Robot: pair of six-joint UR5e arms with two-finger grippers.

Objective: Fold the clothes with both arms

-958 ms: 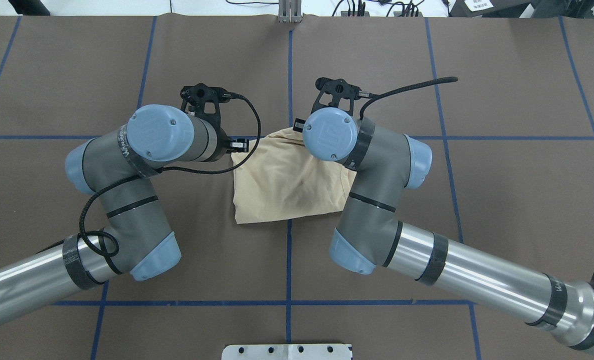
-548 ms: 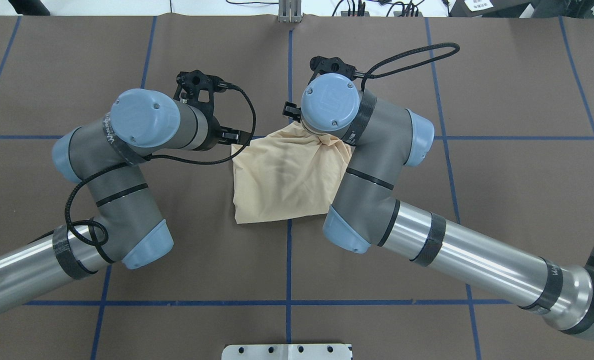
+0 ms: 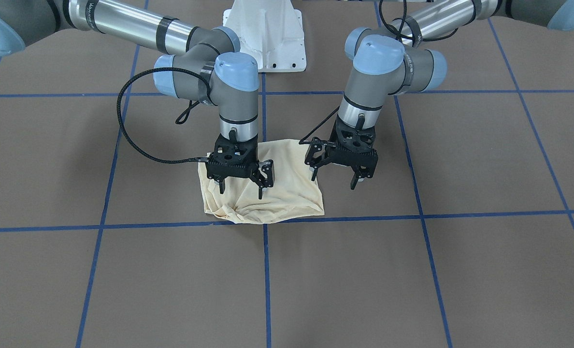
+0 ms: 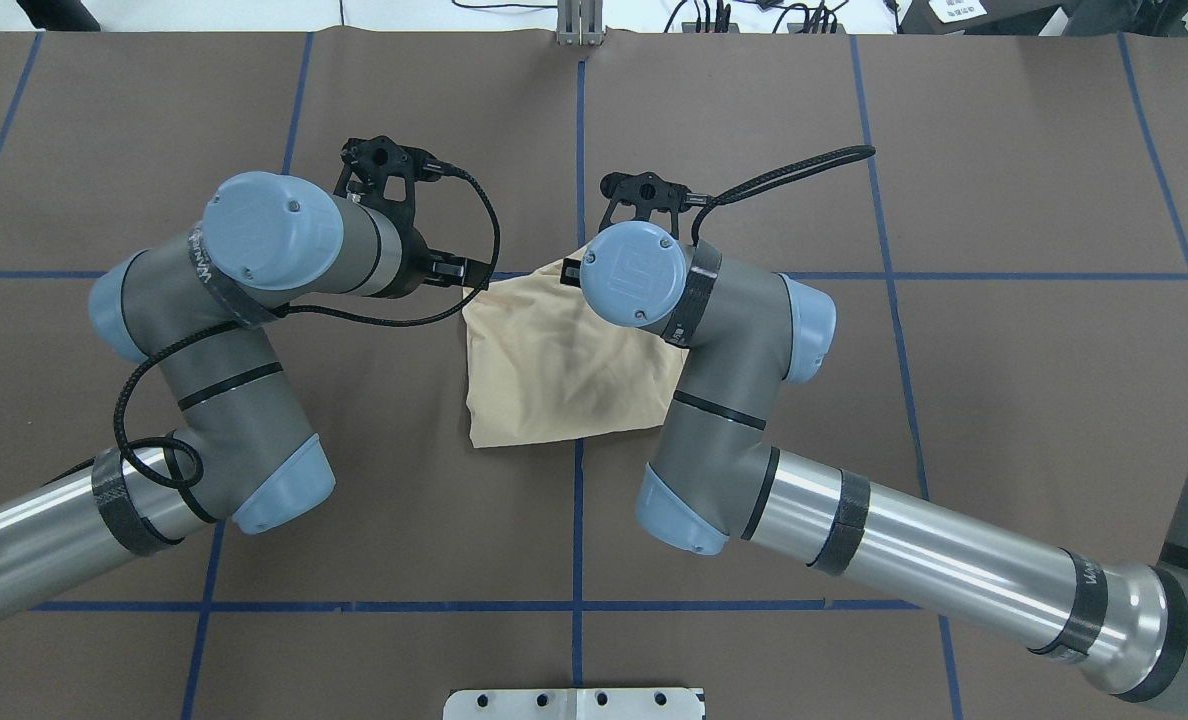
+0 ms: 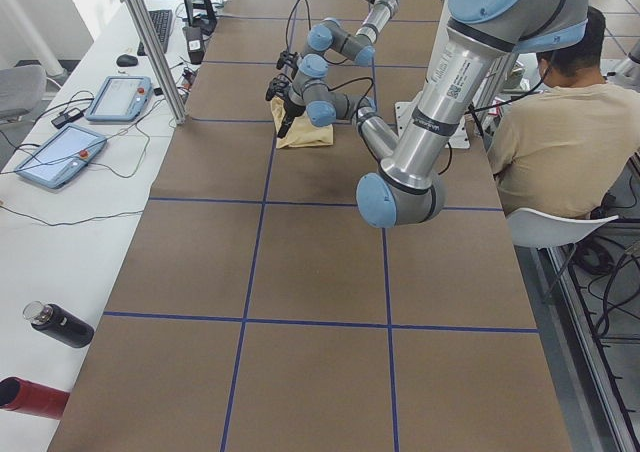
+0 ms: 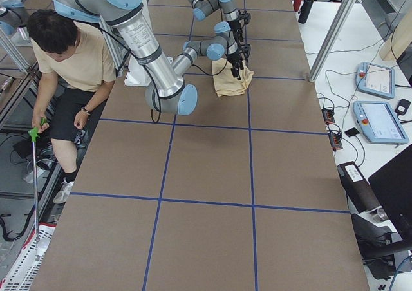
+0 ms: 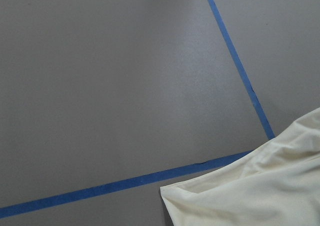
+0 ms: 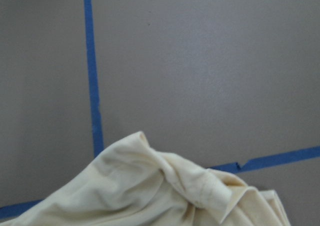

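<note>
The pale yellow-cream shirt (image 3: 287, 195) lies folded into a small packet at the table's middle, and its far edge is bunched and wrinkled. It also shows in the overhead view (image 4: 554, 370), the left wrist view (image 7: 260, 196) and the right wrist view (image 8: 150, 196). My right gripper (image 3: 241, 191) is open and empty, fingers pointing down just over the shirt's bunched far corner. My left gripper (image 3: 334, 180) is open and empty, and it hovers at the shirt's other far corner, half over bare table. The print and neck tag are hidden.
Blue tape lines cross the brown table cover (image 4: 854, 400). The white pedestal base (image 3: 265, 38) stands behind the arms. An operator (image 5: 550, 132) sits beside the table. Tablets (image 5: 120, 97) and two bottles (image 5: 60, 324) lie on a side bench.
The right arm lifted the shirt's far corner into a bunch, then came back and moved left; the cloth has dropped back down. The left arm has barely moved, still at the shirt's edge.
</note>
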